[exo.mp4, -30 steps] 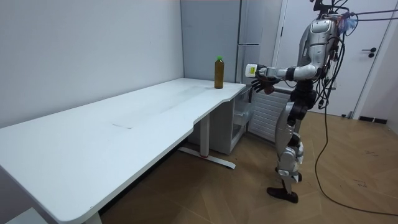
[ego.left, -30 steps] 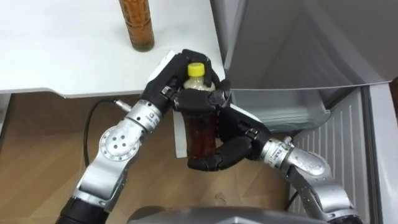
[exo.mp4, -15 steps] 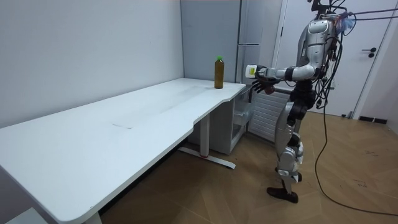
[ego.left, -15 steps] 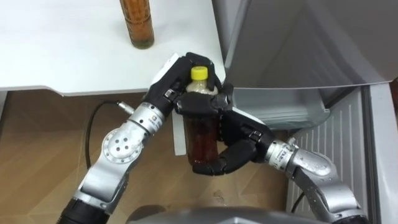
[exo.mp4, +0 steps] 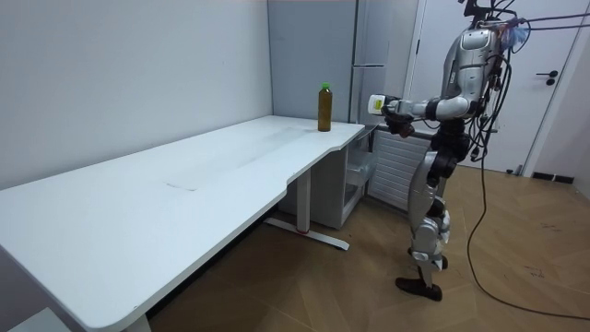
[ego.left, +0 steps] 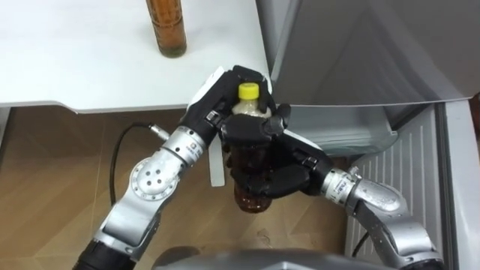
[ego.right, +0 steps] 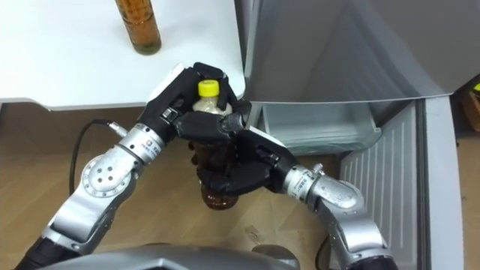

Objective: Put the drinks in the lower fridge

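Observation:
A bottle of dark tea with a yellow cap (ego.left: 249,91) stands upright in the air between both hands, off the table's corner. My left hand (ego.left: 217,105) is curled round its neck and shoulder from the left. My right hand (ego.left: 283,178) is closing round its lower half from the right, and the bottle's base (ego.left: 252,201) pokes out below. The right eye view shows the same: bottle (ego.right: 208,88), left hand (ego.right: 174,105), right hand (ego.right: 251,171). A second, amber bottle (ego.left: 165,30) stands on the white table (ego.left: 75,67). The grey fridge (ego.left: 352,52) is just right of the hands.
The fridge's lower compartment (ego.left: 337,129) is open, with its ribbed door (ego.left: 401,184) swung out at the right. In the room view I stand at the table's far corner before the fridge (exo.mp4: 369,55), the amber bottle (exo.mp4: 324,108) near the table's edge. Wooden floor (ego.left: 45,172) lies below.
My right hand has partly closed round the bottle's lower half and is still closing. Both hands and the bottle have shifted slightly right and towards the fridge.

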{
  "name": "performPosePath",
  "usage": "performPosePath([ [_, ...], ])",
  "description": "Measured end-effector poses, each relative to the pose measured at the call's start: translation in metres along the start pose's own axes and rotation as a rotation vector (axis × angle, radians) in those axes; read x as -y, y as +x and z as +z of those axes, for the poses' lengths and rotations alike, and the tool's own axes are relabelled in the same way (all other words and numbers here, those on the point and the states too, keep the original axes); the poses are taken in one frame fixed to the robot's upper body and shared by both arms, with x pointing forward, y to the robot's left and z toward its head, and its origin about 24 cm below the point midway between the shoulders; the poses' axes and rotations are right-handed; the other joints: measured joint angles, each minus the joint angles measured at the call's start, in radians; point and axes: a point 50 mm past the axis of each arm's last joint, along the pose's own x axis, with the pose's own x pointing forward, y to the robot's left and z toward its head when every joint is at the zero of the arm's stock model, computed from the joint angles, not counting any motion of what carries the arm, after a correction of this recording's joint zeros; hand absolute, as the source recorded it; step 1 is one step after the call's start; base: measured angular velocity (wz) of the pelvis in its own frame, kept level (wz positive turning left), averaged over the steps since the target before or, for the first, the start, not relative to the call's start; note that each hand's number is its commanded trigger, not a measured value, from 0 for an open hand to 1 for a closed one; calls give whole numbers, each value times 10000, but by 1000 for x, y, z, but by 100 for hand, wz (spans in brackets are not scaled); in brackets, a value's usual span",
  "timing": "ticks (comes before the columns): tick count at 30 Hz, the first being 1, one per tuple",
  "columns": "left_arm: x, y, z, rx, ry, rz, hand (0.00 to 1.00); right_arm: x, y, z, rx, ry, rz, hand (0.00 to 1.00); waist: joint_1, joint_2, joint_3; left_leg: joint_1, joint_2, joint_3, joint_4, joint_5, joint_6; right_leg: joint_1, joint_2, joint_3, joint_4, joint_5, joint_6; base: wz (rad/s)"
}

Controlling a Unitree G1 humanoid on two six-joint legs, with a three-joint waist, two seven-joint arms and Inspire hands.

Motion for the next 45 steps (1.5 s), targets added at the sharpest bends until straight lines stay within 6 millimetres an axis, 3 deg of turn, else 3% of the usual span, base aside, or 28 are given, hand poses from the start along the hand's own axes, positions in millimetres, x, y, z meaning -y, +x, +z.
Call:
performPosePath([
  [2, 3, 0, 1, 87, 8, -120, 100, 0, 0, 0, -17, 10, -85, 100, -5, -1, 1, -8, -4, -31, 0, 0, 0, 9, -3, -44, -9, 0, 0, 5],
  [3, 5, 0, 1, 116, 16, -198, 75, 0, 0, -1, -41, -2, -58, 100, -12, -2, 1, -8, -6, -53, 0, 1, 0, 19, -5, -77, -9, 0, 0, 4],
  [4, 4, 0, 1, 108, 18, -176, 16, -1, 1, -1, -34, 11, -33, 100, -35, -6, 3, -13, -2, -56, -2, 1, -1, 18, -1, -87, -14, 0, 0, 0],
  [5, 4, 0, 1, 113, 5, -157, 0, -1, 1, -1, -16, 20, -26, 100, -48, 0, 6, -22, -2, -60, -5, 1, -1, 15, -1, -96, -16, 0, -1, 0],
  [27, 8, -5, -8, -326, -72, -1393, 0, 7, -10, -7, -998, -627, -211, 100, -343, -8, 67, -5, -9, -48, -60, 0, -1, 6, -11, -123, -35, 5, -7, 0],
  [40, 14, -17, -55, -2263, -2021, -2813, 0, 8, -23, -29, -3425, -766, 118, 100, -425, 258, 104, -13, -10, 25, -52, 5, 3, -122, -18, -48, 101, -1, 1, -1],
  [45, 13, -21, -63, -2602, -2143, -3107, 0, 7, -25, -33, -3861, -864, 203, 100, -578, 260, 103, -9, -19, 76, -46, 13, 16, -121, -27, 13, 112, -2, 3, -3],
])
